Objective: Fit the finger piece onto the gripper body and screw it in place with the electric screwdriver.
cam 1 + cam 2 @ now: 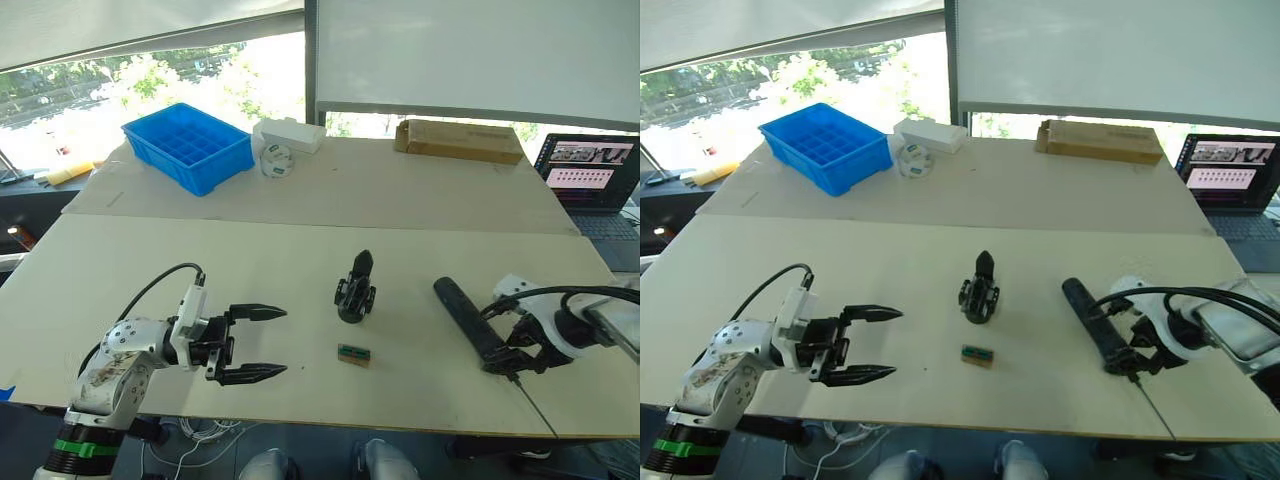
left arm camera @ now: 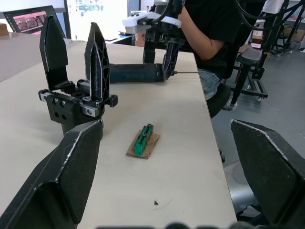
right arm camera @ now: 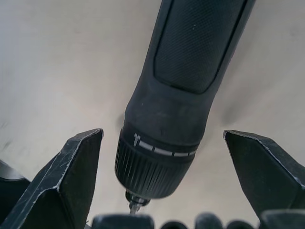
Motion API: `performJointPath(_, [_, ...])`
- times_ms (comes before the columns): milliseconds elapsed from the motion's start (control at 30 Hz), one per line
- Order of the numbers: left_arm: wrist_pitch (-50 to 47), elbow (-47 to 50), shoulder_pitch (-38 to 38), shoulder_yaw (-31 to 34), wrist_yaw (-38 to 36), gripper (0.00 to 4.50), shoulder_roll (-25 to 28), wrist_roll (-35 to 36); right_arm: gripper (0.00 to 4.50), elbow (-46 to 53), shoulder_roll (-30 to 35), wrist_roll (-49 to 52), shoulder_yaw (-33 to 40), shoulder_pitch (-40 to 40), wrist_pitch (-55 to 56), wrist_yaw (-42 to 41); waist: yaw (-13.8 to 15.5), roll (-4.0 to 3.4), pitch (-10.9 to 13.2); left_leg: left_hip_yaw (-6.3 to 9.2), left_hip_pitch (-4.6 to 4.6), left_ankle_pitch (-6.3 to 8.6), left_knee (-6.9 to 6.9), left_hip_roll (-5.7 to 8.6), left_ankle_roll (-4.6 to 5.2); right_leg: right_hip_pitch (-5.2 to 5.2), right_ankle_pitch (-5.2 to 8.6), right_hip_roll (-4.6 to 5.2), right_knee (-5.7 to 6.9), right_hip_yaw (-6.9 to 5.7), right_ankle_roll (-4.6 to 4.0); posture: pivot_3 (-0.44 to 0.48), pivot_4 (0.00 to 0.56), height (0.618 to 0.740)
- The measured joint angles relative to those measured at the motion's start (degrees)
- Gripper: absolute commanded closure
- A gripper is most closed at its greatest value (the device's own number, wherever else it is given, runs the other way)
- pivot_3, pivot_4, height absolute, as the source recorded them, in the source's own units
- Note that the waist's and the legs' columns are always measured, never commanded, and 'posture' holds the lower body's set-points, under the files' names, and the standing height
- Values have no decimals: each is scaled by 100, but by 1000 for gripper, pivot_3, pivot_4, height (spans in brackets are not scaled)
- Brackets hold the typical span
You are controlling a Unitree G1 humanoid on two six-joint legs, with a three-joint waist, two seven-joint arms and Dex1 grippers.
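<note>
Right wrist view: electric screwdriver [image 3: 183,90], textured black.

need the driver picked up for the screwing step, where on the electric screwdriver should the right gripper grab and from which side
Probably the narrower collar end by the metal bit, from above. The electric screwdriver lies flat on the table, so only its top and sides are free. The right gripper is already over that end, its open fingers straddling the ribbed collar. Closing across the round body there looks workable.

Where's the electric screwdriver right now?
The electric screwdriver lies flat on the near table on the robot's right, left of the right gripper's body; the open right gripper straddles its bit end.
</note>
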State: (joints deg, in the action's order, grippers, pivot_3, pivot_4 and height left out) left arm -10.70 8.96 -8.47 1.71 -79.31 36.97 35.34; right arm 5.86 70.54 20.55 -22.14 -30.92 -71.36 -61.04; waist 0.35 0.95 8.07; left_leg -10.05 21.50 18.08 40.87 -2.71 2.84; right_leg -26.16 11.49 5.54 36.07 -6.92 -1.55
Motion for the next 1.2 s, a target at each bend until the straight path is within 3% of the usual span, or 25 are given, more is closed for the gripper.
performJointPath(300, [-215, 209, -23, -53, 251, 0, -2, 6, 14, -380, -330, -16, -233, -509, -657, 161, 3, 0, 0, 3, 4, 0, 8, 1, 0, 4, -1, -1, 0, -11, -1, 0, 150, 740])
performJointPath(433, [-239, 332, -25, -52, 368, 0, -2, 7, 1136, -382, -301, -79, -321, -515, -642, 148, 14, 1, -1, 4, 3, 0, 8, 2, 0, 6, -1, 0, -1, -10, 0, 0, 150, 740])
performJointPath(567, [-292, 391, -50, -52, 451, 0, -2, 17, 2529, -332, -266, -95, -410, -498, -624, 90, 15, 4, -2, 6, 3, 0, 9, 1, 0, 8, -1, -2, 0, -11, 0, 0, 150, 740])
performJointPath(800, [-356, 397, -209, -71, 501, 0, -2, 16, 2586, -339, -194, -175, -420, -398, -499, -13, 47, 11, -7, 14, 8, 0, 11, 3, 0, 11, -1, 0, -3, -18, 1, 0, 150, 740])
performJointPath(1000, [-356, 389, -324, -76, 540, 0, -2, -9, 2586, -294, -182, 14, 570, 398, -394, 92, 92, 21, -13, 27, 14, 0, 13, 9, 1, 19, 1, 4, -7, -29, 3, 0, 150, 740])
performJointPath(1133, [-334, 337, -328, -69, 562, 0, -3, -69, 2586, -241, -204, 317, 1656, 1141, -550, 348, 96, 19, -12, 24, 19, -1, 14, 12, 2, 11, -1, 4, -2, -25, 6, 0, 150, 740])
performJointPath(1200, [-274, 287, -304, -68, 545, 0, -8, -128, 2586, -83, -467, 474, 2689, 1669, -583, 479, 82, 18, -12, 24, 18, -2, 12, 9, 1, 9, 0, -2, 0, -23, 6, 0, 150, 740])
